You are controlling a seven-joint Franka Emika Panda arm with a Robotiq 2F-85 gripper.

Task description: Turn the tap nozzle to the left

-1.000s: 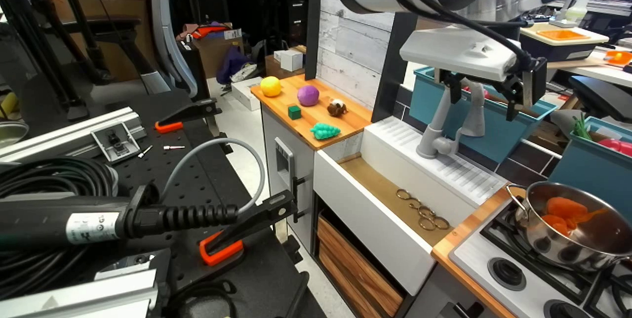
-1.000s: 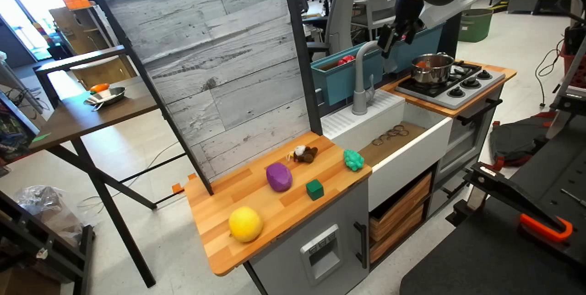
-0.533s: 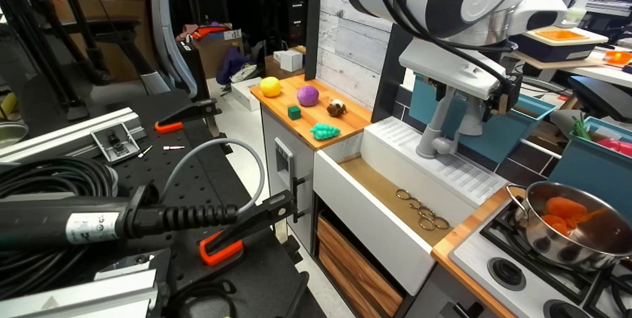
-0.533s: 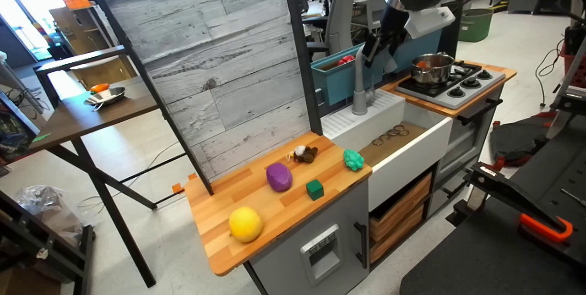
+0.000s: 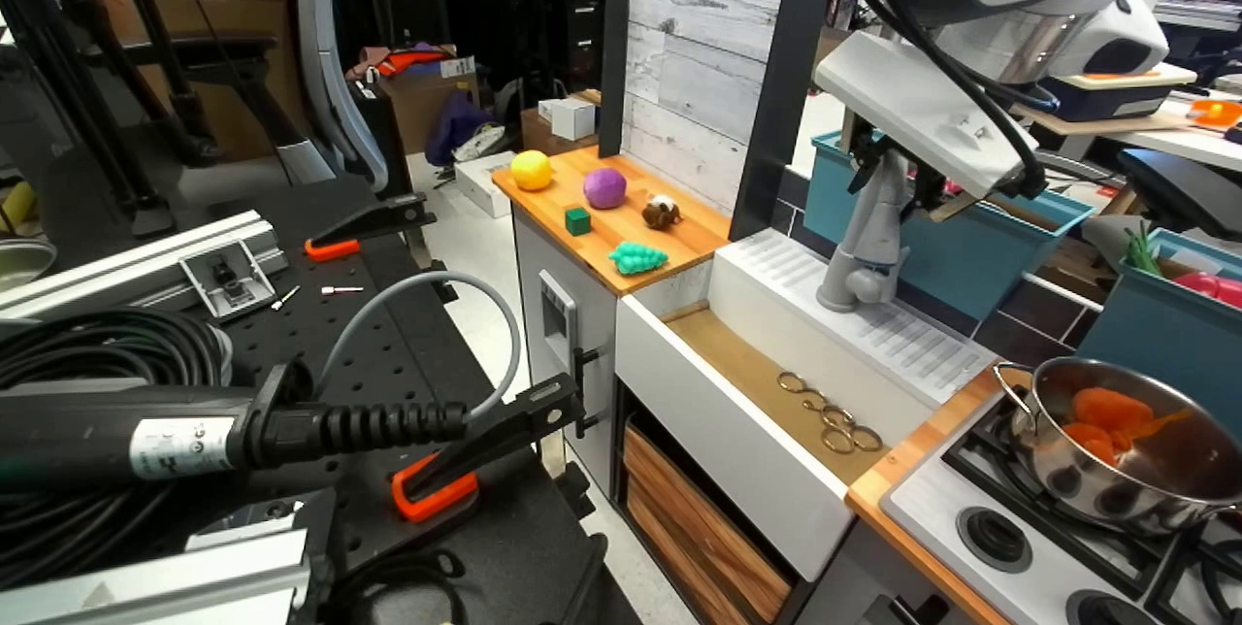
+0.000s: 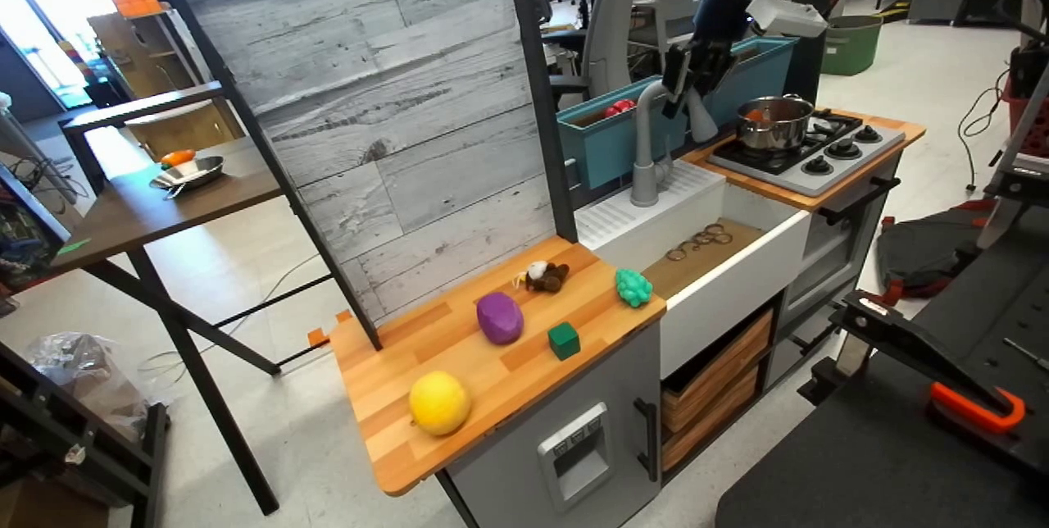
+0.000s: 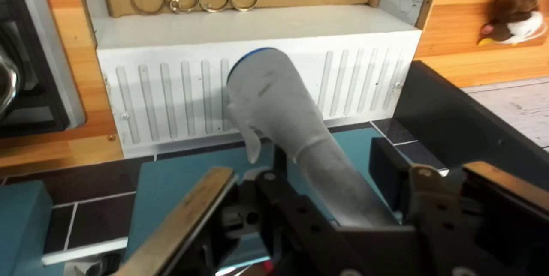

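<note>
The tap nozzle (image 5: 871,227) is a grey gooseneck spout on a thicker base, on the white ledge behind the sink. My gripper (image 6: 691,89) is up at the arch, fingers pointing down at it. Close up in the wrist view, the nozzle (image 7: 274,91) runs diagonally between the fingers, its wide blue-edged tip over the ledge. My gripper (image 7: 332,164) stands partly open around the arch; teal background shows on both sides of the spout, so I see no firm contact. The upper end of the arch is hidden behind the gripper body.
Teal bins (image 5: 975,256) hang right behind the tap. The white sink (image 5: 728,431) in front holds a curled metal piece. A metal pot (image 6: 770,134) sits on the stove beside it. A plank panel (image 6: 393,85) rises on the opposite side, with several toys below.
The gripper has tilted and come down slightly, and its jaws have narrowed. The spout's tip has swung around, so in an exterior view it now overlaps the stem instead of standing apart from it.
</note>
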